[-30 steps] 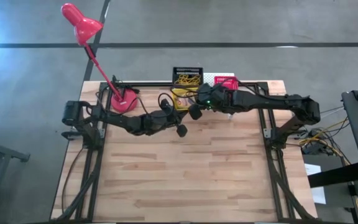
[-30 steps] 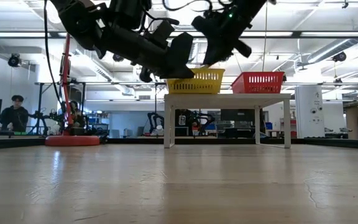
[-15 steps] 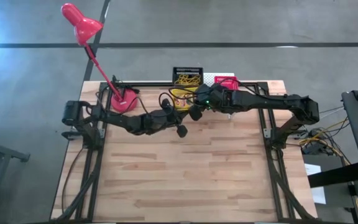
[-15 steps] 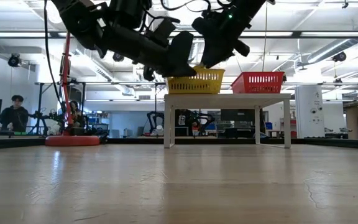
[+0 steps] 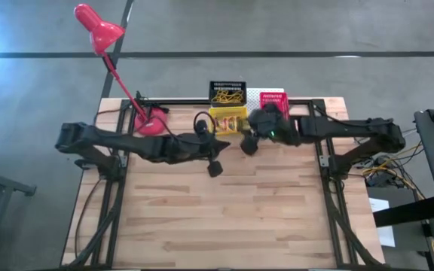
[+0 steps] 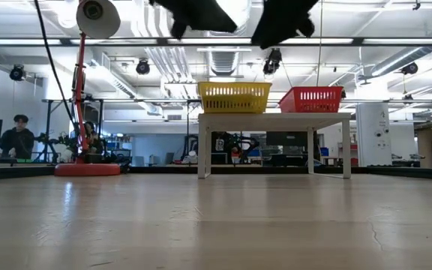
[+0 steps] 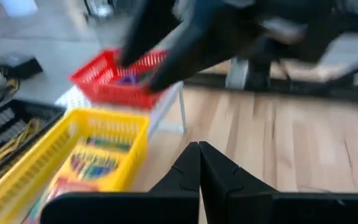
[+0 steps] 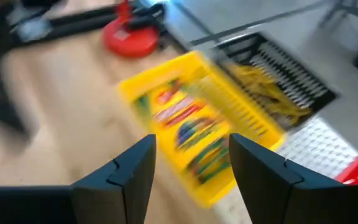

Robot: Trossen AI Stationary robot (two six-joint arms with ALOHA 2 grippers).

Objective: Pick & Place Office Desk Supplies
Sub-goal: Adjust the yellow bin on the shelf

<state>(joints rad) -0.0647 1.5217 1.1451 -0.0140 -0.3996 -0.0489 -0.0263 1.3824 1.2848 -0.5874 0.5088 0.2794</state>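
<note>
While above the table, left tool (image 7: 199, 163) pressed together, right tool (image 8: 191, 163) spread, over yellow basket (image 8: 229, 118)

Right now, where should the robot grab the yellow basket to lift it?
Probably the slotted yellow plastic basket by one long rim wall, coming straight down from above: it sits upright and open-topped on the white riser, with crayon boxes filling its middle.

Robotics lab or workshop. Open hall behind butcher-block table (image 6: 216, 225): exposed ceiling ducts (image 6: 223, 60), long strip lights (image 6: 396, 41), grey concrete floor (image 5: 277, 30). Person (image 6: 17, 139) seated at workstation far back; more robot arms (image 6: 186, 146) on benches beyond.
</note>
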